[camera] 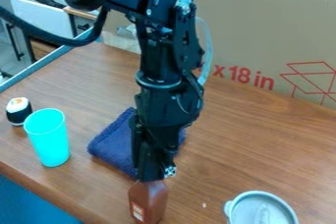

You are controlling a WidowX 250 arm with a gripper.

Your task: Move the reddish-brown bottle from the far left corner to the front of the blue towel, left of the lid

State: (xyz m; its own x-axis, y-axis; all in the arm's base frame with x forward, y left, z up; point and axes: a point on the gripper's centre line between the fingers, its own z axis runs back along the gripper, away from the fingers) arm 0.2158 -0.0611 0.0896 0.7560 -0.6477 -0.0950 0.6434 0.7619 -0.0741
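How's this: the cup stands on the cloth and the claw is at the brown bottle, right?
Not quite: in the camera view, the cup stands on the table beside the cloth, not on it. The gripper is at the brown bottle.

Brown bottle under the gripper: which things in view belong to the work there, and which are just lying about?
In the work:
gripper, at the bottle's top
brown bottle

Lying about:
blue cloth, partly behind the arm
turquoise cup
sushi-shaped item
pale round dish or lid
cardboard
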